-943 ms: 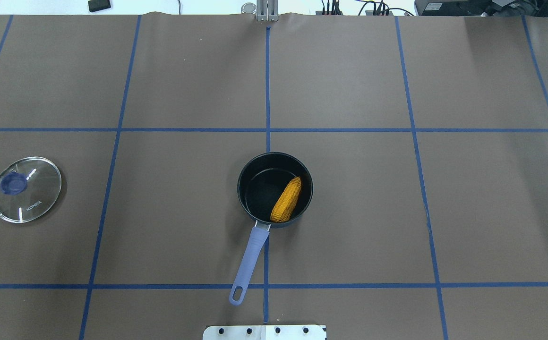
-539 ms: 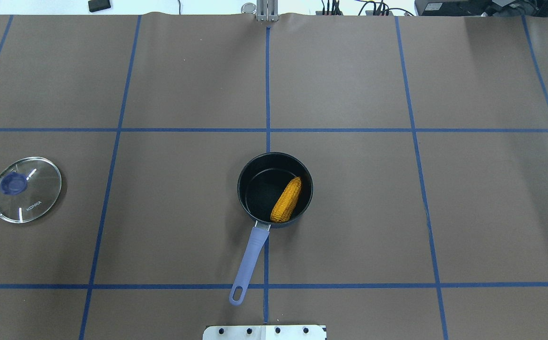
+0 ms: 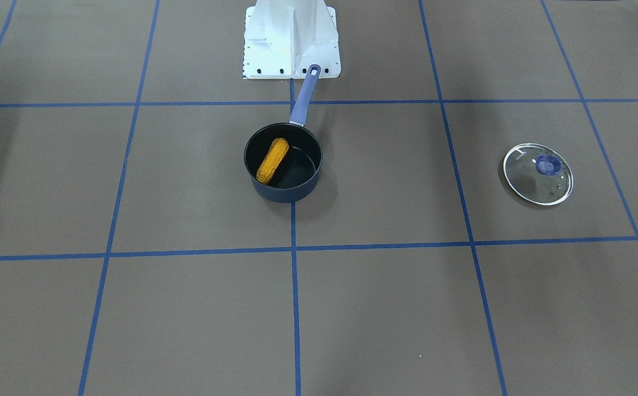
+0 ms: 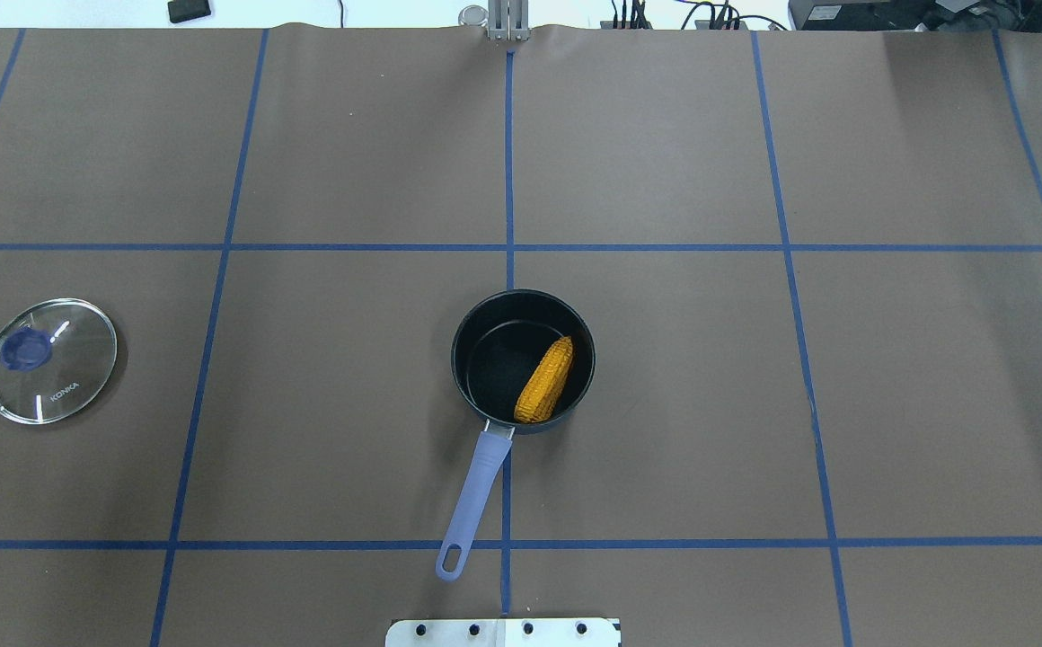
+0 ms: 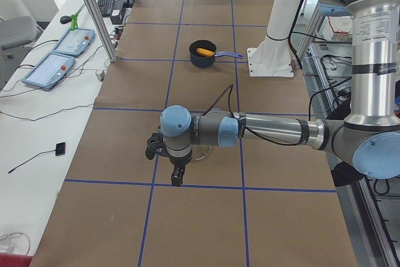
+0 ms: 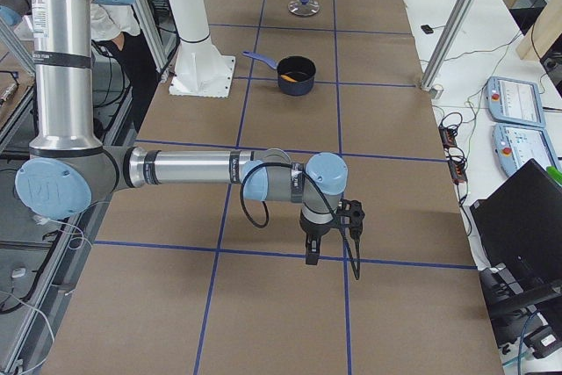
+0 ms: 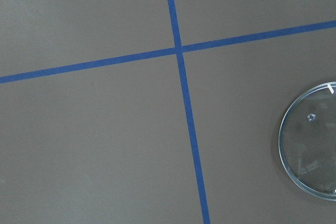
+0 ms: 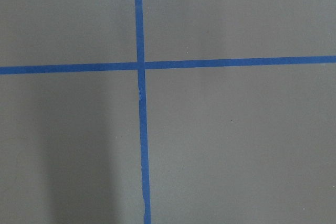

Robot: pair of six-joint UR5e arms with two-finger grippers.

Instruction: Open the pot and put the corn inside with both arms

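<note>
**Corn in the pot, lid off, both arms drawn aside**

We judged the job to be as good as done. The pot stood open near the middle of the tabletop, its long handle pointing back toward the robot's base. The corn lay inside it, leaning along the wall on the robot's right with its narrow tip away from the handle. The glass lid rested flat on the tabletop well apart from the pot, out on the robot's left, knob up. From what we could see, nothing was left to lift or place (unless the arms were meant to go home).

Neither arm showed in the overhead or front views. In the side views the left arm reached out low and nearly level, its wrist bent so the left gripper pointed down near the lid; its wrist camera caught the lid's rim at the edge of the frame. The right arm mirrored that pose on the far side, with the right gripper aimed down at bare tabletop above a tape crossing. Both hung clear of everything, holding nothing that we could see. Whether either pair of fingers was spread or pressed together, we could not tell from these angles.
</note>
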